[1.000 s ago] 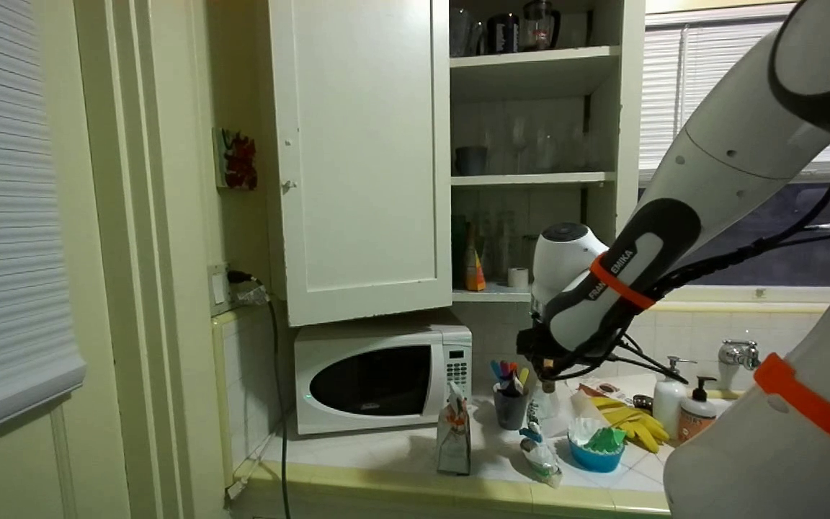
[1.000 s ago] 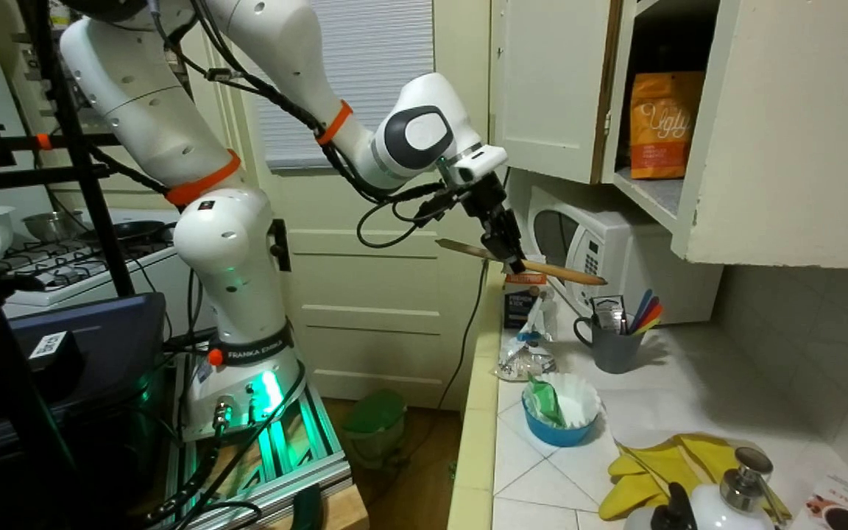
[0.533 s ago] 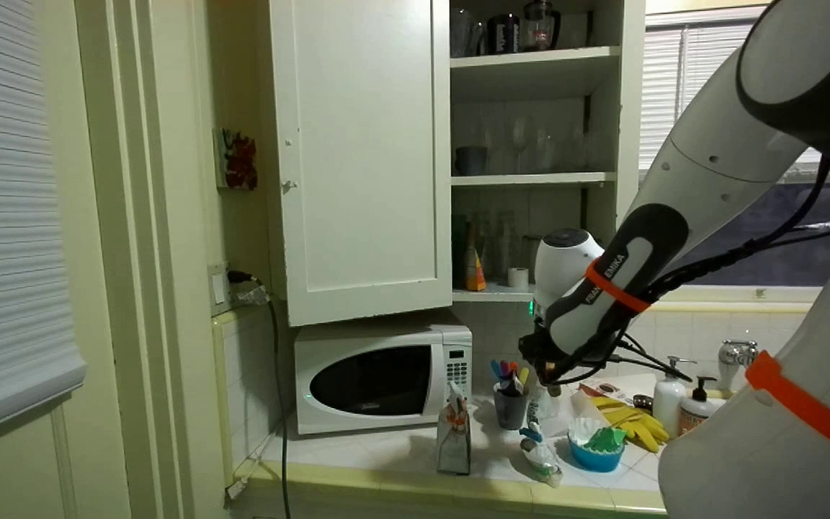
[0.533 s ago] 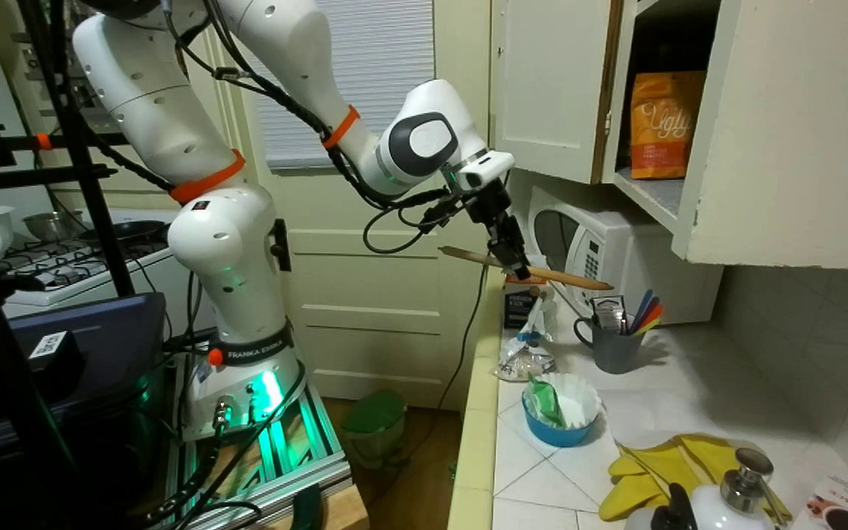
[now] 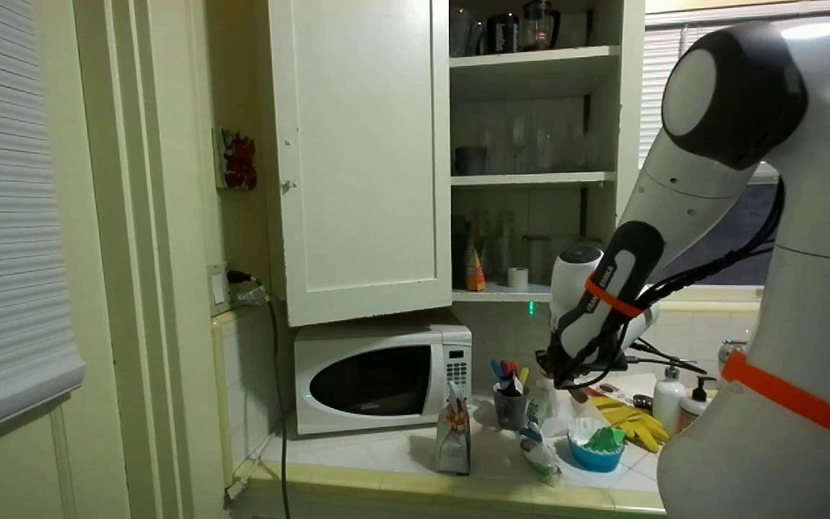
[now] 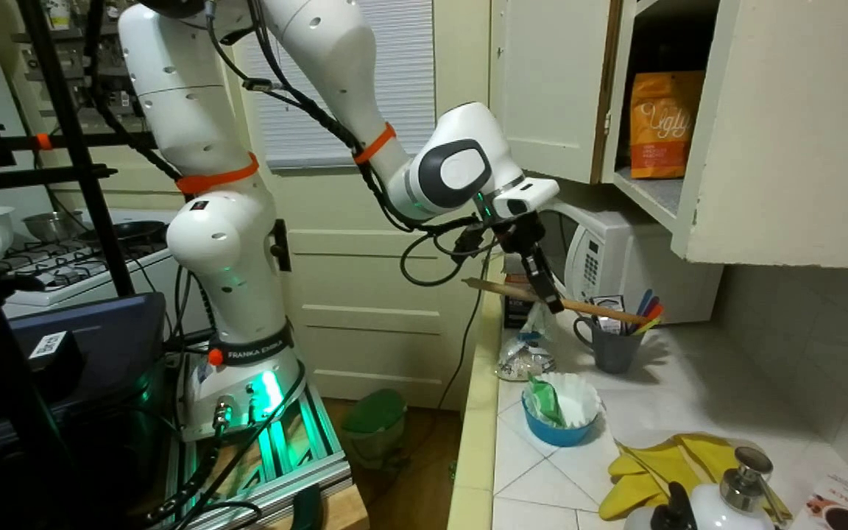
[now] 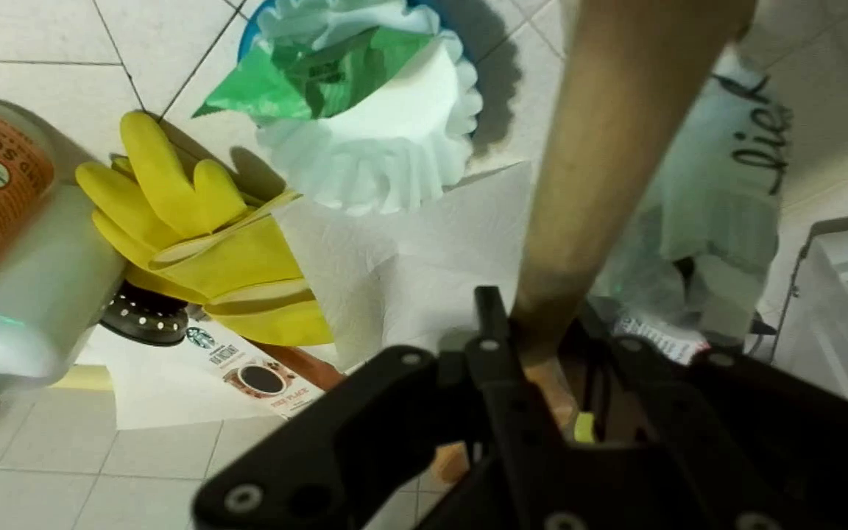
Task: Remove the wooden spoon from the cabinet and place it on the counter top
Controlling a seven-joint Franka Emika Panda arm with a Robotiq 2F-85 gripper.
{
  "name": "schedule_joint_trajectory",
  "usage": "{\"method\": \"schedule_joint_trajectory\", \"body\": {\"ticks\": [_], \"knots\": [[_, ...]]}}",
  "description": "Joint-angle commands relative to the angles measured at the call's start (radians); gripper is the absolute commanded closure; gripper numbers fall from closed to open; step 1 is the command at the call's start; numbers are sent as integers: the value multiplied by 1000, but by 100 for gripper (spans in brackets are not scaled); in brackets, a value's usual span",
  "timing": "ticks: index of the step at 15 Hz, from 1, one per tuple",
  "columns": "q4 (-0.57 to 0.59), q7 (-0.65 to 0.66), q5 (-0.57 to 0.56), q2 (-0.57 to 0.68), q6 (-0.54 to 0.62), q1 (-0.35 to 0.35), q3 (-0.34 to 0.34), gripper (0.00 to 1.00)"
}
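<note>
The wooden spoon (image 6: 506, 290) is a long tan stick held crosswise above the counter top (image 6: 527, 460). My gripper (image 6: 555, 305) is shut on it near its middle. In the wrist view the spoon (image 7: 601, 162) runs up between the two black fingers (image 7: 542, 316). In an exterior view the spoon's far end overlaps the grey mug; I cannot tell if they touch. In an exterior view my gripper (image 5: 555, 371) shows dark, and the spoon is hard to make out there. The white cabinet (image 5: 364, 158) stands open, with glasses and dark ware on its shelves.
Below the spoon are the grey mug (image 6: 615, 350) with coloured handles, a clear bag (image 6: 523, 359) and a blue bowl (image 6: 560, 433) with paper liners. Yellow gloves (image 6: 674, 471) and soap bottles (image 5: 668, 400) lie farther along. The white microwave (image 5: 372, 382) stands under the cabinet door.
My gripper and the spoon have moved down and, in an exterior view, to the right, closer to the counter top and the grey mug. The spoon is still held.
</note>
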Motion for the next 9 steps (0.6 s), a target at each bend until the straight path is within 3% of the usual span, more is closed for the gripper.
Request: {"method": "schedule_joint_trajectory", "body": {"ticks": [1, 3, 9], "knots": [[102, -58, 24, 156, 40, 0, -24, 94], [134, -8, -24, 194, 23, -6, -21, 94], [129, -4, -16, 249, 34, -8, -32, 94]]}}
